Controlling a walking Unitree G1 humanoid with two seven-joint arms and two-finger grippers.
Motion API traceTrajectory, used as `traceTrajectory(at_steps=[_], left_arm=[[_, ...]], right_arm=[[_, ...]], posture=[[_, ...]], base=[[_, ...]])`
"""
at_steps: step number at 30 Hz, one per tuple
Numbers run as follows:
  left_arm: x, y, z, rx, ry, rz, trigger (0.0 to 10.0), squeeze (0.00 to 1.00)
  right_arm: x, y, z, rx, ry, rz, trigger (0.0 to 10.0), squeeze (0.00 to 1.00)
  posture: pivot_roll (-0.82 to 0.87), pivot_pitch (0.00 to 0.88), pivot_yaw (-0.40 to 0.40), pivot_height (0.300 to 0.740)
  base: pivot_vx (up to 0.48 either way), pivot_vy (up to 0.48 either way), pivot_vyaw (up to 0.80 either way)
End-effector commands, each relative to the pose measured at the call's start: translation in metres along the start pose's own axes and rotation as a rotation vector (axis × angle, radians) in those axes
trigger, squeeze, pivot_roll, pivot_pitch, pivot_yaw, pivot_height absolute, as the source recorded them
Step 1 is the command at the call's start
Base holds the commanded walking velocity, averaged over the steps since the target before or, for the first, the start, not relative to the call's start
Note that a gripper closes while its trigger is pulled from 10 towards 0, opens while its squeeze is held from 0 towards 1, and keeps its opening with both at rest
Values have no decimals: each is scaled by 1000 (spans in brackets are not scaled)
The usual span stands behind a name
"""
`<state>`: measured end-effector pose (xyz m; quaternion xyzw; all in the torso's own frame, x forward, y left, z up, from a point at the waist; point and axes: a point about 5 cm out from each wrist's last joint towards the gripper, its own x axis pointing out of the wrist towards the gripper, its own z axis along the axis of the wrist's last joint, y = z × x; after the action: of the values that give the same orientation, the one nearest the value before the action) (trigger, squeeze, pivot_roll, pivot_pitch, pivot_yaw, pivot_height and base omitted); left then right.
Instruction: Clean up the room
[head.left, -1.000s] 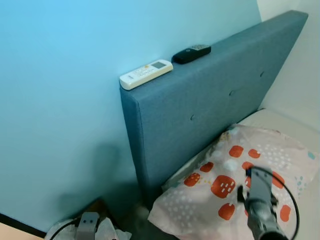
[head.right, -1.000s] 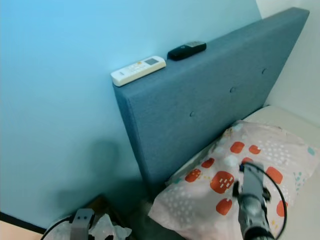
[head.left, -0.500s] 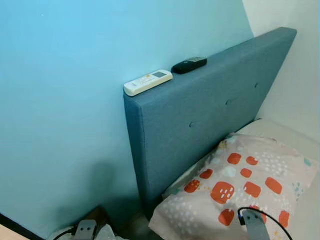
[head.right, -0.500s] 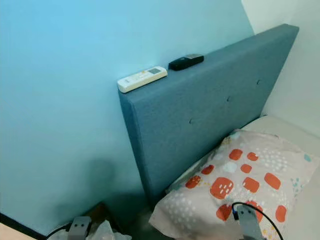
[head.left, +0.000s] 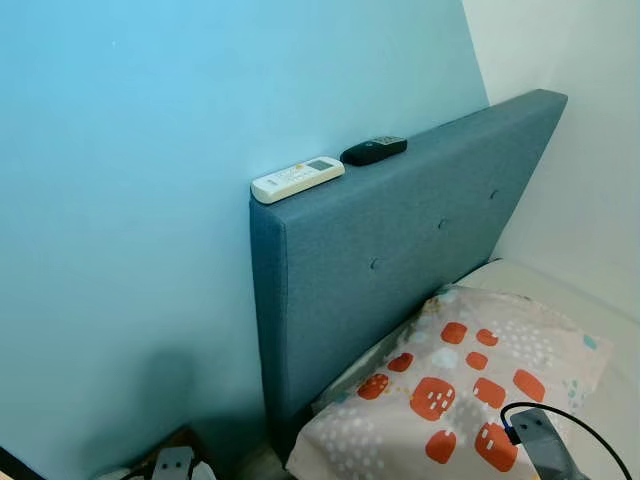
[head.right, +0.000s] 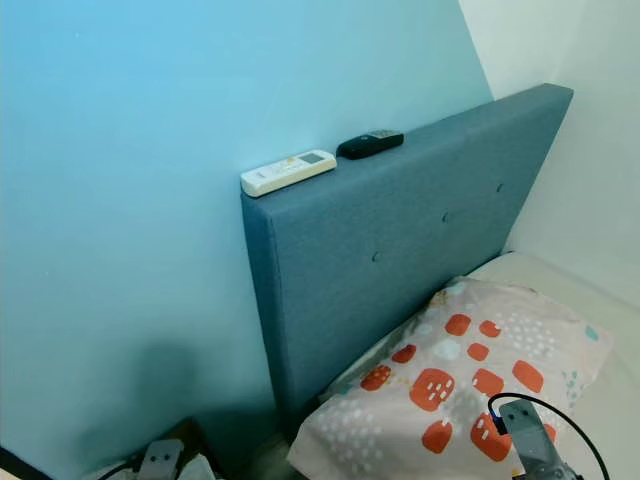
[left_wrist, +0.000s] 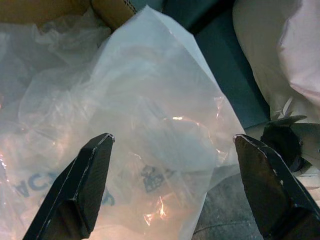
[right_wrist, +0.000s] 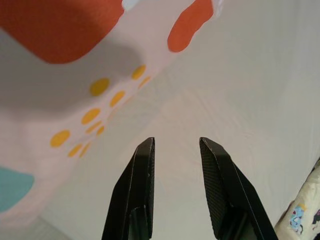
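A blue upholstered headboard (head.left: 400, 250) stood against a light blue wall (head.left: 130, 200) and ran across the middle of the head-camera frame toward the upper right. On its top edge lay a white remote control (head.left: 297, 179), with a black remote (head.left: 373, 150) just beside it further to the right; the two sat close together but apart. At the lower right of the frame, a pillow (head.left: 440, 385) printed with orange-red patches rested against the foot of the headboard, on a pale sheet (head.left: 560, 295) that continued off to the right.

The right arm's wrist, with a black cable looped over it, showed at the bottom right edge over the pillow. In the right wrist view, the right gripper (right_wrist: 176, 150) hung over the sheet, just past the pillow's patterned edge, its two black fingers (right_wrist: 142, 165) set a narrow gap apart and holding nothing.

The left arm's wrist showed at the bottom left edge of the head-camera frame, low beside the bed. In the left wrist view, the left gripper (left_wrist: 172, 145) hovered over a crumpled clear plastic bag (left_wrist: 150, 115) bearing dark printed lettering, its fingers (left_wrist: 95, 165) spread wide to either side of the bag and closed on nothing. A cardboard box (left_wrist: 60, 7) sat at the far side of the bag, and the dark edge of the bed and the pale bedding lay beyond it.
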<state>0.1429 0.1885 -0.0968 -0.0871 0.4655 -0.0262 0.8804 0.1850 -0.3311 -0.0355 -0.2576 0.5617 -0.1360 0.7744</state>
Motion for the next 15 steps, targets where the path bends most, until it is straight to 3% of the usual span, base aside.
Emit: traceTrajectory(at_steps=[1, 4, 10, 15], left_arm=[[-1, 1, -7, -25, 21, 11, 10000, 0], [-3, 3, -10, -27, 35, 18, 10000, 0], [-3, 3, -11, -28, 41, 20, 10000, 0], [-3, 5, -9, -23, 37, 22, 10000, 0]], right_arm=[[0, 1, -3, -49, 26, 33, 10000, 0], [0, 1, -5, -86, 45, 54, 10000, 0], [-1, 12, -7, -66, 61, 109, 10000, 0], [-2, 29, -9, 12, 71, 164, 10000, 0]], posture=[[-29, 6, -56, 701], [-28, 3, -56, 691], [-25, 5, -51, 671], [-25, 17, -34, 651]], base=[[0, 0, 0], [0, 0, 0], [0, 0, 0], [0, 0, 0]])
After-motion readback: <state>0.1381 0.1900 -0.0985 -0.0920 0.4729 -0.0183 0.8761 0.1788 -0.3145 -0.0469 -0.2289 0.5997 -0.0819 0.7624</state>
